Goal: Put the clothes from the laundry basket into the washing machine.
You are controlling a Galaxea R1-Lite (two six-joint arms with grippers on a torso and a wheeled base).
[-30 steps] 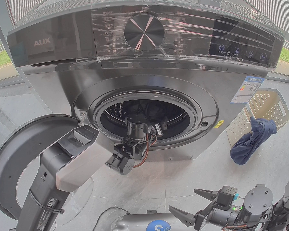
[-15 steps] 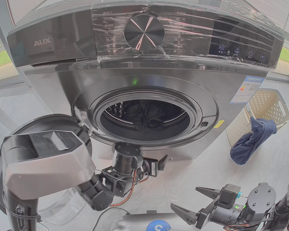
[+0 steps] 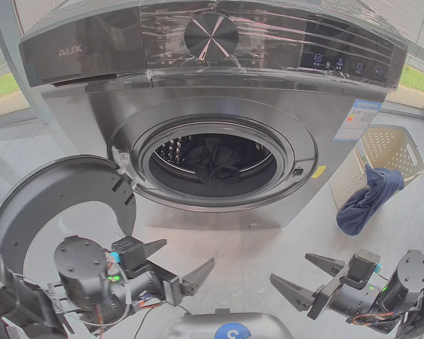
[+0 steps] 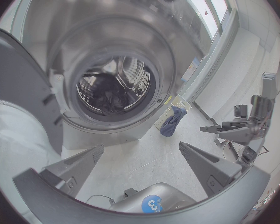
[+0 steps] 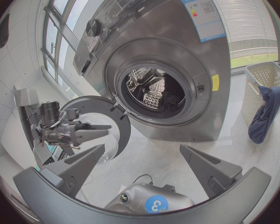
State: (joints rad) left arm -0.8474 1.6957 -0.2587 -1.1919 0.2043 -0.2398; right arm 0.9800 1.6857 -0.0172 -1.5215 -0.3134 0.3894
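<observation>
Head view: grey metal front-loading washing machine (image 3: pixel 212 95), with its round door (image 3: pixel 56 198) swung wide to the robot's left. Dark crumpled clothes (image 3: pixel 214 158) lie inside the drum, near the mouth. A cream perforated plastic laundry basket (image 3: pixel 391 151) stands by the machine's right corner. A navy fabric garment (image 3: pixel 367 198) hangs over its near rim and down the outside wall. The left gripper (image 3: pixel 188 252) sits low in front of the door, wrist level, fingers spread and empty, pointing right. The right gripper (image 3: pixel 289 267) sits low on the right, fingers spread and empty, pointing left, well apart from the other.

Left wrist view: left gripper (image 4: pixel 140 145) fingers are parted over pale floor (image 4: pixel 146 162), aimed at the drum with the dark clothes (image 4: pixel 109 94) inside. The navy garment (image 4: pixel 172 122) is on the laundry basket (image 4: pixel 181 102). The right gripper (image 4: pixel 208 129) is off to the side.

Right wrist view: right gripper (image 5: pixel 140 146) fingers are parted and hold nothing. The navy garment (image 5: pixel 266 112) is draped on the laundry basket (image 5: pixel 264 73). The left gripper (image 5: pixel 109 129) is in front of the door (image 5: pixel 93 109).
</observation>
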